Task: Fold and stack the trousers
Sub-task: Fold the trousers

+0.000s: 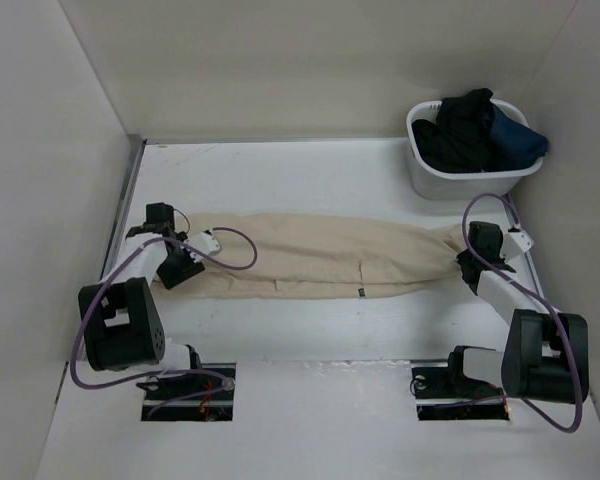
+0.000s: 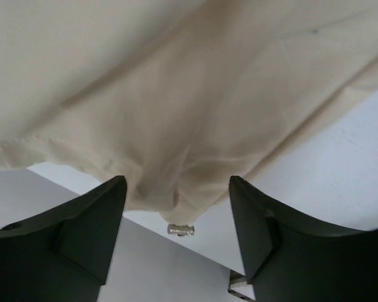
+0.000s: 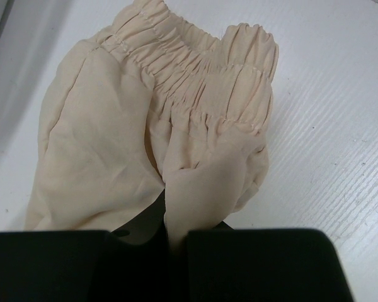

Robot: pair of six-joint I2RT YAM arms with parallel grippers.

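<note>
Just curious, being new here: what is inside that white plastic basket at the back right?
A heap of black cloth garments and a dark-blue one fills the white plastic basket. Whatever lies beneath them is covered.

The trousers (image 1: 320, 262) lie flat on the table (image 1: 310, 175), stretched lengthwise from left to right across its middle. The left gripper (image 1: 178, 268) stands at their left end. A bunch of cloth sits between its parted fingers (image 2: 82, 233), apparently touching neither, though the wrist view is too close to be sure. The right gripper (image 1: 466, 262) is at their right end with a fold pinched between its jaws, and the gathered band lies just beyond it. A basket (image 1: 460, 187) stands in the far right corner, behind the right gripper and apart from the trousers. Garments (image 1: 470, 135) are piled in it.
</note>
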